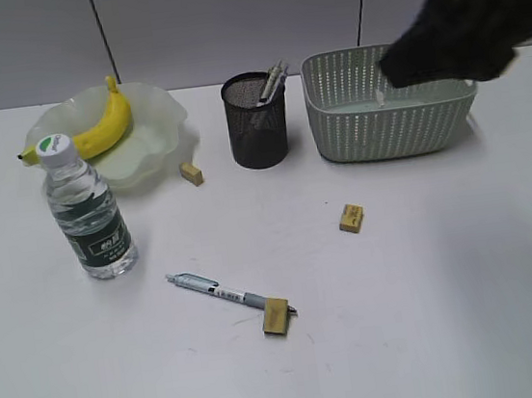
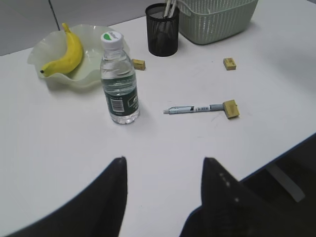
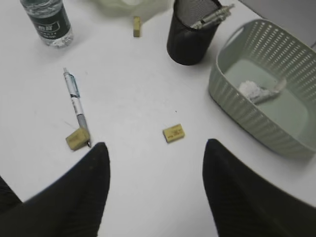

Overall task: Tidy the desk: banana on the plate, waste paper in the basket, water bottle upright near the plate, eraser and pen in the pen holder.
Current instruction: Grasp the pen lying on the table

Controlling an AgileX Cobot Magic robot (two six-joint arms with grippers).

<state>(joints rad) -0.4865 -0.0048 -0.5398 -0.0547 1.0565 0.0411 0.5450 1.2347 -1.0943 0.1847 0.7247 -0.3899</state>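
The banana (image 1: pixel 107 126) lies in the plate (image 1: pixel 162 124) at the back left. The water bottle (image 1: pixel 88 216) stands upright in front of the plate. The waste paper (image 3: pixel 252 90) lies inside the basket (image 1: pixel 388 126). The pen holder (image 1: pixel 257 122) holds some pens. A pen (image 1: pixel 221 292) lies on the desk (image 1: pixel 455 312) with a tan eraser (image 1: pixel 275 315) at its tip. Two more erasers lie loose, one mid-desk (image 1: pixel 351 218) and one by the plate (image 1: pixel 191 173). My right arm (image 1: pixel 476 13) hangs over the basket, and its gripper (image 3: pixel 155 145) is open and empty. My left gripper (image 2: pixel 164 160) is open and empty over the near desk.
The desk's front edge (image 2: pixel 281 155) shows at the right of the left wrist view. A grey panelled wall (image 1: pixel 225 20) runs behind the desk.
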